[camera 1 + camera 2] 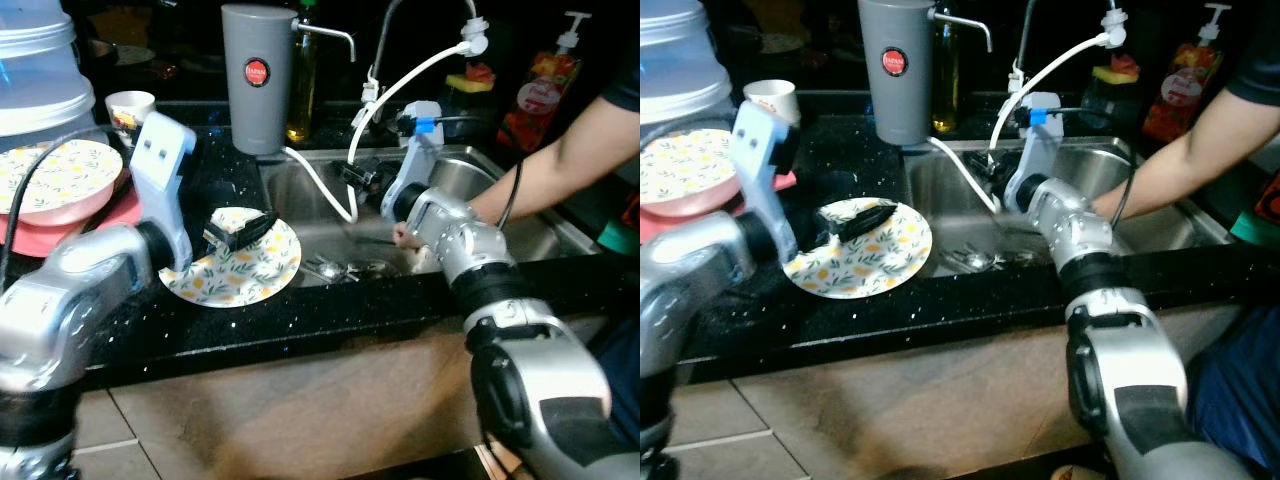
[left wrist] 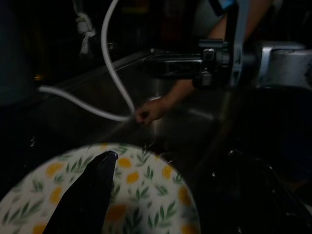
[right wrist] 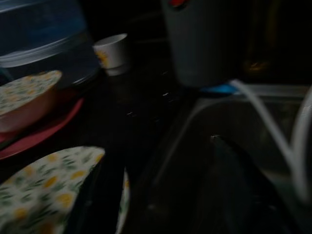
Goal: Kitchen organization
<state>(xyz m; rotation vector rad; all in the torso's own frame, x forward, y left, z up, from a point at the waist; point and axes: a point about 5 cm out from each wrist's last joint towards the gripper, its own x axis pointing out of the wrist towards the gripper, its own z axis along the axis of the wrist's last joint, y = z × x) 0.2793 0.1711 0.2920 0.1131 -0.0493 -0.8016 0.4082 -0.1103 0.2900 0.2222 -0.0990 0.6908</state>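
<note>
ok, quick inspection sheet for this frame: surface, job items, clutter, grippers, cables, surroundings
Surface: black speckled counter with a steel sink set into it.
Job's things: floral plate at the sink's edge, partly overhanging the basin; a floral bowl on a red plate further left; cutlery in the sink.
Clutter: grey dispenser, oil bottle, paper cup, clear plastic container, red pump bottle.
Grippers: left gripper on the floral plate; right gripper over the sink, fingers shut.
Cables: white hose runs into the sink; black cable along the left arm.
Surroundings: a person's hand reaches into the sink.
</note>
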